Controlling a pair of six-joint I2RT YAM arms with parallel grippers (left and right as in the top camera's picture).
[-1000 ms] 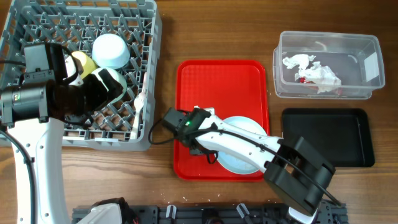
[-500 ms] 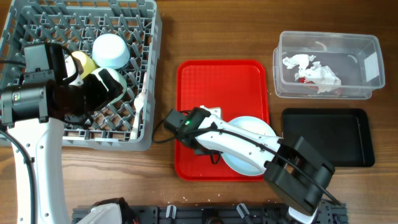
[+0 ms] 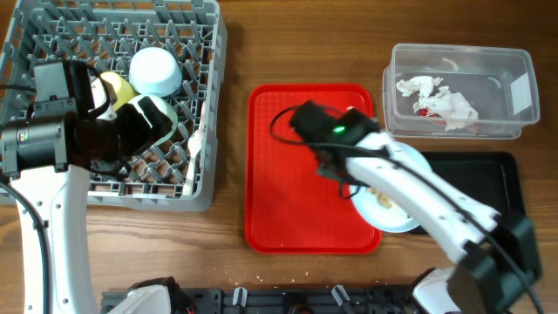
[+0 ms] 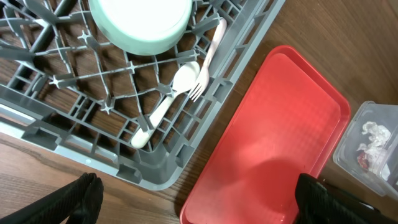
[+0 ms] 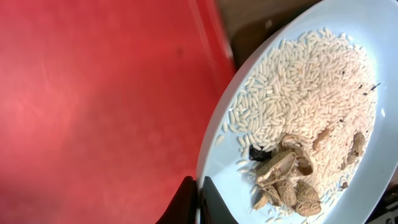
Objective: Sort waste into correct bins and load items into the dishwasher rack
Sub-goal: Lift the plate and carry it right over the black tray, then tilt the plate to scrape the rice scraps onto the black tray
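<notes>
Gripping the light blue plate [image 3: 388, 218] by its rim, my right gripper [image 5: 198, 199] clamped on the edge, I am holding it over the right edge of the red tray [image 3: 288, 157] and partly above the black tray [image 3: 493, 192] just right of it. Beige scraps [image 5: 289, 183] and white grains are lying on the plate. My left gripper [image 4: 199, 186] is hanging wide apart and empty over the grey rack [image 3: 52, 39] left of the red tray, where the fork [image 4: 208, 56], spoon [image 4: 165, 106] and pale green bowl [image 4: 140, 22] are sitting. The clear tub [image 3: 453, 126], right of the red tray, is holding napkins [image 3: 432, 92].
</notes>
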